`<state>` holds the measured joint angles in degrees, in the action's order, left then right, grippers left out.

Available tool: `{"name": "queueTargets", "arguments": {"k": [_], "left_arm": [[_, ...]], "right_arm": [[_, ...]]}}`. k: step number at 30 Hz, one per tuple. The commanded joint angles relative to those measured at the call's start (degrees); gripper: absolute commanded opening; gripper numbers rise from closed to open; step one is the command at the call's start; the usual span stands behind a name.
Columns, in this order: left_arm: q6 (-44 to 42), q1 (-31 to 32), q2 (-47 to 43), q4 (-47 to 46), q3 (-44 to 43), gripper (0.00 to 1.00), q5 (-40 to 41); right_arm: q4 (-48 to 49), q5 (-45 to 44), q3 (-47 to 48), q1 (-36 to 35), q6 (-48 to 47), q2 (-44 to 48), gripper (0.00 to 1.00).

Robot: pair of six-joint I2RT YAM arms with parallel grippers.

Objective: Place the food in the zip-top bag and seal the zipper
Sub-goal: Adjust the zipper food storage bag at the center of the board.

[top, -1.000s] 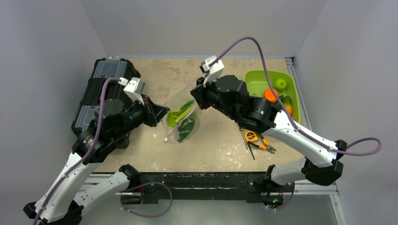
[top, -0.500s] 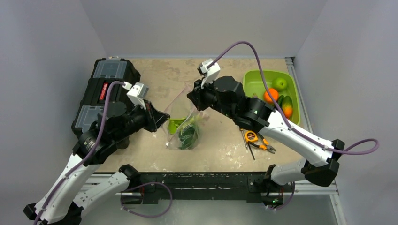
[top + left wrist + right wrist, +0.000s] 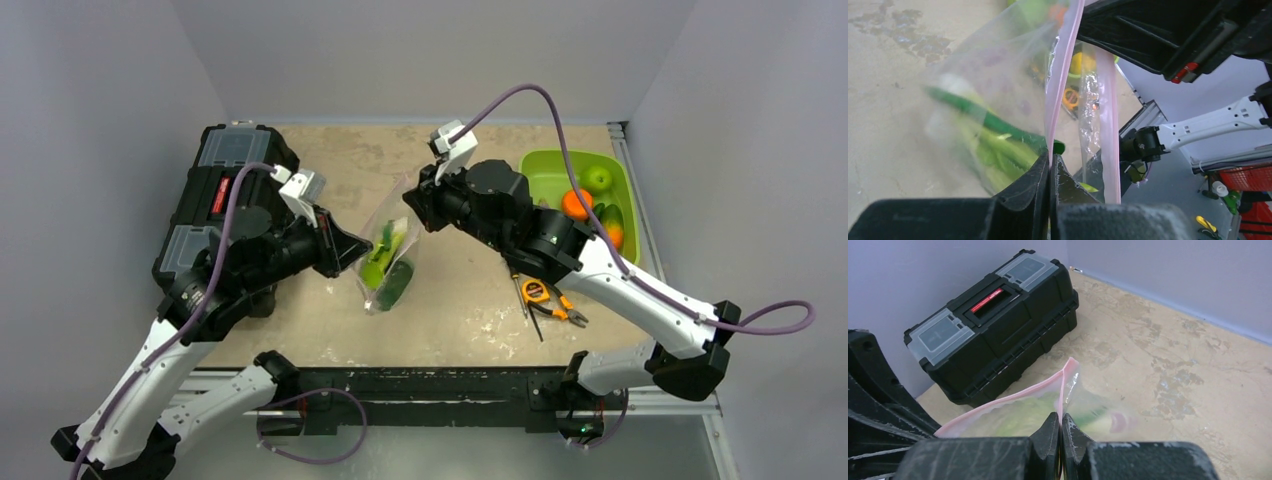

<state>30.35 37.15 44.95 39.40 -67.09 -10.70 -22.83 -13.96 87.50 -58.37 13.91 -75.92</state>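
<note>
The clear zip-top bag (image 3: 388, 262) hangs above the table between both grippers. Its pink zipper (image 3: 1064, 65) is held at both ends. My left gripper (image 3: 1050, 157) is shut on the strip's near-left end (image 3: 356, 247). My right gripper (image 3: 1060, 416) is shut on the pink strip (image 3: 998, 405) at the other end (image 3: 413, 205). The mouth gapes between the two pink edges. The food (image 3: 384, 262), green vegetables, one long and dark, lies inside the bag, blurred in the left wrist view (image 3: 993, 145) and seen through the plastic in the right wrist view.
A black toolbox (image 3: 215, 185) stands at the left, behind my left arm. A lime-green bin (image 3: 545, 180) with orange and green fruits sits at the back right. A tape measure and pliers (image 3: 545, 297) lie under my right arm.
Both grippers have kept their hold on the bag's mouth. The left one has shifted slightly right, the bag has swung and narrowed, and the vegetables have shifted inside it.
</note>
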Motion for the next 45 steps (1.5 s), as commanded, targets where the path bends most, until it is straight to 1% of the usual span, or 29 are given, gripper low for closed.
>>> {"name": "queueTargets", "arguments": {"k": [1, 3, 4, 5, 6, 8, 10, 12, 15, 18, 20, 23, 26, 28, 30, 32, 34, 39, 44, 45], "left_arm": [[1.1, -0.1, -2.1, -5.6, 2.4, 0.00, -5.5], [2.0, -0.1, -4.0, -6.1, 9.3, 0.00, -3.0], [2.6, -0.1, -4.5, -4.8, 12.0, 0.00, 0.2], [3.6, -0.2, -4.2, -1.4, 14.7, 0.00, 3.6], [4.0, -0.2, -3.1, 1.1, 16.4, 0.00, 5.5], [3.9, -0.6, -0.7, 4.5, 16.9, 0.00, 4.8], [2.7, -0.6, -0.2, 4.9, 15.2, 0.00, 2.5], [1.1, -0.6, -0.8, 4.4, 11.3, 0.00, 2.7], [-2.3, -0.8, -0.2, 4.9, 1.6, 0.00, 3.5], [-3.8, -0.7, 2.2, 6.4, -8.0, 0.00, 1.9], [-3.4, -0.8, 2.9, 6.4, -9.9, 0.00, 0.5], [-2.2, -0.8, 2.2, 5.8, -7.4, 0.00, -0.9], [-0.4, -0.7, -0.7, 5.2, 0.2, 0.00, -0.4], [1.1, -0.7, -2.7, 5.3, 5.4, 0.00, 0.6], [2.6, -0.8, -4.2, 5.6, 8.7, 0.00, 1.3], [3.3, -0.7, -4.7, 5.0, 10.2, 0.00, 0.8], [2.9, -0.7, -4.2, 5.1, 8.8, 0.00, 0.9], [-0.2, -0.8, -0.8, 6.4, -1.3, 0.00, 1.3], [-0.6, -0.8, 1.3, 5.5, -2.1, 0.00, -2.6], [-0.6, -0.8, 1.6, 6.2, -1.9, 0.02, -3.0]], "right_arm": [[6.7, -1.6, 1.5, 0.2, -2.0, 4.4, 0.00], [10.1, 1.0, -3.9, 0.2, -0.6, 5.1, 0.00], [11.3, 3.7, -7.0, 0.2, 1.7, 5.1, 0.00], [13.8, 5.6, -10.2, 0.2, 3.2, 4.8, 0.00], [15.0, 6.9, -13.0, 0.2, 4.1, 4.1, 0.00], [13.5, 7.6, -13.7, 0.3, 5.3, 1.5, 0.00], [12.0, 7.3, -11.5, 0.2, 4.8, 0.1, 0.00], [12.5, 6.3, -8.9, 0.3, 3.2, 0.6, 0.00], [10.0, 4.5, -1.8, 0.3, -0.4, -0.5, 0.00], [9.0, 3.0, 3.0, 0.3, -3.3, -1.4, 0.00], [8.1, 2.3, 5.2, 0.3, -4.2, -1.7, 0.00], [8.2, 2.9, 4.2, 0.3, -4.0, -0.7, 0.00], [10.1, 2.9, -1.1, 0.3, -2.0, 1.7, 0.00], [11.5, 4.4, -4.7, 0.3, 0.5, 3.1, 0.00], [12.0, 4.2, -7.0, 0.3, 1.3, 3.4, 0.00], [11.9, 4.0, -7.3, 0.3, 1.1, 2.9, 0.00], [11.2, 4.2, -5.8, 0.3, 0.4, 2.1, 0.00], [10.1, 4.0, -1.2, 0.3, -1.8, 0.9, 0.00], [10.5, 4.0, -1.1, 0.3, -1.3, 0.8, 0.00], [10.9, 4.4, -1.4, 0.2, -1.0, 0.9, 0.00]]}}
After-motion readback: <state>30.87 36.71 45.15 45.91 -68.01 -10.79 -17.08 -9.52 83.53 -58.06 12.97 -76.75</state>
